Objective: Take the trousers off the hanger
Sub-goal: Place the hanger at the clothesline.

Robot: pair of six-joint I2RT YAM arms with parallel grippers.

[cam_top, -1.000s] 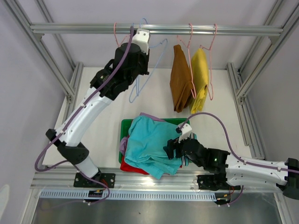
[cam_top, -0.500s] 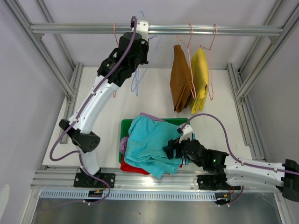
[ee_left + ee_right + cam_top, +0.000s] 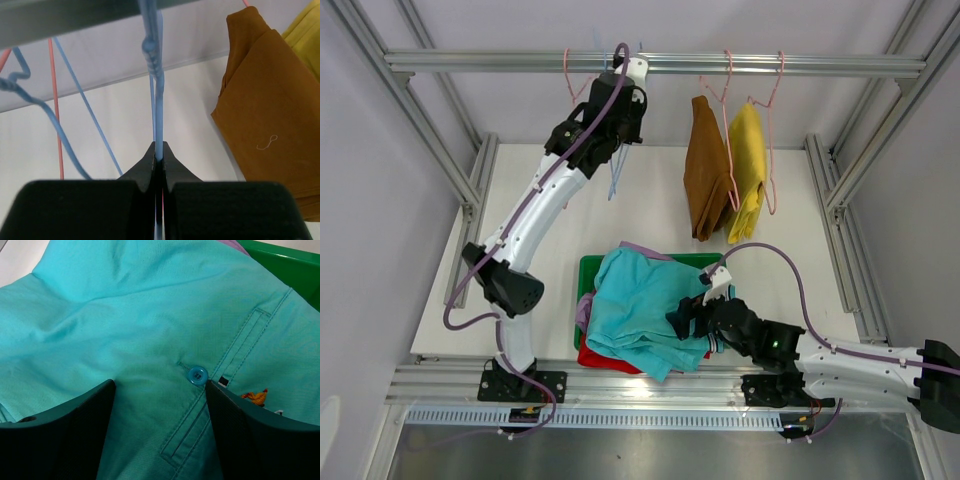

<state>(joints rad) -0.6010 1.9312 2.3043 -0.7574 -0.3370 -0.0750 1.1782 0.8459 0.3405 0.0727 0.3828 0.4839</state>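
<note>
At the top of the overhead view the left arm (image 3: 535, 215) reaches up to the rail (image 3: 800, 65). The left jaws are pressed together on the thin wire of a blue hanger (image 3: 159, 100), just below its twisted neck. The wrist view shows the wire pinched between the two black tips.

To the right on the same rail, in the upper middle of the frame, the brown trousers (image 3: 705, 175) and the yellow trousers (image 3: 750, 165) hang folded side by side, each on a pink hanger (image 3: 727, 75).

In the lower middle a green tray (image 3: 588, 265) sits on the table (image 3: 650, 210) with a heap of cloth in it. The teal trousers (image 3: 640, 305) lie on top, the red trousers (image 3: 600, 362) show at the lower left edge, and the lilac trousers (image 3: 582, 312) peek out at the left side.

The right arm (image 3: 850, 360) lies low along the bottom right. The right jaws stand apart right over the teal cloth — one finger on either side of a blue button (image 3: 197, 375) — with nothing clamped between them. Whether the tips touch the cloth I cannot tell.
</note>
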